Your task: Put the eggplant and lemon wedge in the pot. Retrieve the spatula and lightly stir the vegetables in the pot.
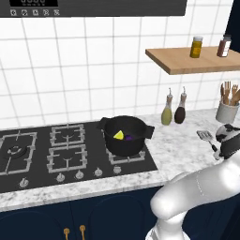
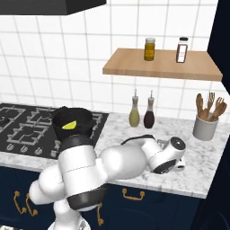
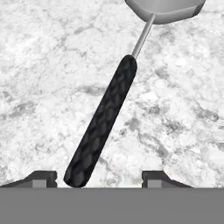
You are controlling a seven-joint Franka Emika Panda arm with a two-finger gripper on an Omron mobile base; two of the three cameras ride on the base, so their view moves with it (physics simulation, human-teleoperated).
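The black pot [image 1: 140, 140] stands on the front right burner of the stove, with the yellow lemon wedge [image 1: 119, 135] and the purple eggplant [image 1: 129, 138] inside it. The spatula [image 3: 103, 122] lies flat on the marble counter to the right of the stove; its silver blade [image 1: 205, 135] points away from me. My gripper [image 3: 101, 178] hangs low over the end of the dark handle. Its jaws stand apart on either side of the handle, which lies closer to the left fingertip [image 3: 43, 177]. In the right base view the pot [image 2: 74, 117] and lemon wedge [image 2: 68, 125] show behind my arm.
A grey cup of wooden utensils [image 1: 227, 110] stands at the back right of the counter. Two bottles [image 1: 173, 112] stand against the tiled wall behind the spatula. A wooden shelf [image 1: 187, 61] with two jars hangs above them. The counter's front edge runs close below my hand.
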